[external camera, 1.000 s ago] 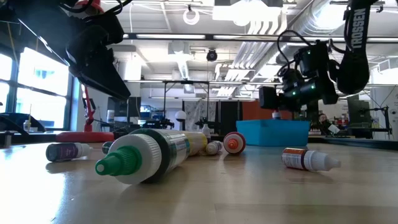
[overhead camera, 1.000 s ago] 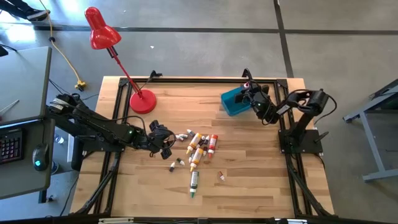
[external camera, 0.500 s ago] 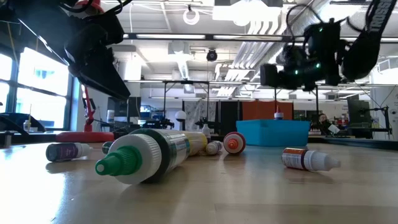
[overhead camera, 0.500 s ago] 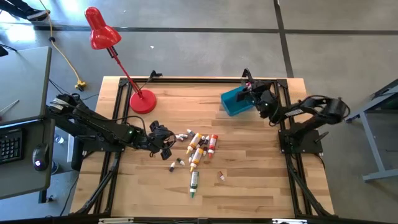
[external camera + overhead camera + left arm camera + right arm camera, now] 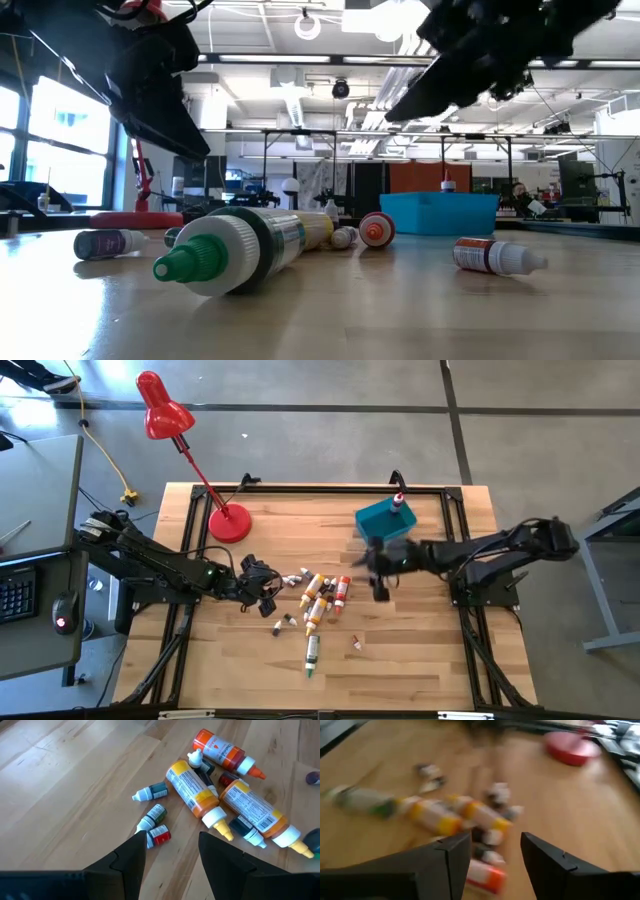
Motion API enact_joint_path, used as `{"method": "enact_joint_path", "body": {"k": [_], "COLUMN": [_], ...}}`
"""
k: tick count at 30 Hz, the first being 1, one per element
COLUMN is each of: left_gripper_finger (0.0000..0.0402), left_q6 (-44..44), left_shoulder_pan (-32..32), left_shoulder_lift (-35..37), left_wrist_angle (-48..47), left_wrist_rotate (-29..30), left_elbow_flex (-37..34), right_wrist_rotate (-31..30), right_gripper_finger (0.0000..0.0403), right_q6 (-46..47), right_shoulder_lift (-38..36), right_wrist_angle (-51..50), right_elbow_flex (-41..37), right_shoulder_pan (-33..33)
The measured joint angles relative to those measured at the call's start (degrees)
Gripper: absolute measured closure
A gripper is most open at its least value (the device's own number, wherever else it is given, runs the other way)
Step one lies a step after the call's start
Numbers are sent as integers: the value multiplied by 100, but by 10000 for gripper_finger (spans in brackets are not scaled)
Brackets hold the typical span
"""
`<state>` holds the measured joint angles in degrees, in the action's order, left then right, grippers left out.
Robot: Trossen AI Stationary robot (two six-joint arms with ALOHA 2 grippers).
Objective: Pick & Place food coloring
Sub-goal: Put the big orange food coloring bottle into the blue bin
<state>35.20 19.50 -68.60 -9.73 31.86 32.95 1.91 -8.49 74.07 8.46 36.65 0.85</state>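
Note:
The food coloring bottles lie in a loose pile on their sides at the middle of the wooden table. A green-tipped tube and a tiny bottle lie nearer the front. One bottle stands upright in the blue bin. My left gripper hangs open just left of the pile, with small bottles ahead of its fingers. My right gripper, blurred, is open above the table between the bin and the pile, facing the bottles.
A red desk lamp stands at the far left of the table. A black frame runs along the table's edges. Bare wood lies at the near side and the right of the pile.
My right gripper has swung away from above the blue bin, toward the table's left and near edges and the pile. It has risen and turned round to face the pile. The bottle in the bin stays upright. My left gripper has kept still.

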Motion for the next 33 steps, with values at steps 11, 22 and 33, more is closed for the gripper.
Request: {"method": "enact_joint_path", "body": {"k": [11, 22, 33], "left_gripper_finger": [223, 223, 223], "left_q6": [3, 9, 7], "left_shoulder_pan": [-2, 0, -2], "left_shoulder_lift": [0, 0, 0], "left_wrist_angle": [32, 27, 22], "left_wrist_rotate": [-50, -209, -213], "left_elbow_flex": [0, 0, 0], "right_wrist_rotate": [506, 150, -507], "right_gripper_finger": [235, 209, 201], "right_q6": [-542, -1513, -2522], "right_shoulder_lift": [1733, 3057, 3363], "right_wrist_angle": [-1442, -3597, -3730], "right_elbow_flex": [1731, 3368, 3367], "right_shoulder_pan": [1028, 810, 690]}}
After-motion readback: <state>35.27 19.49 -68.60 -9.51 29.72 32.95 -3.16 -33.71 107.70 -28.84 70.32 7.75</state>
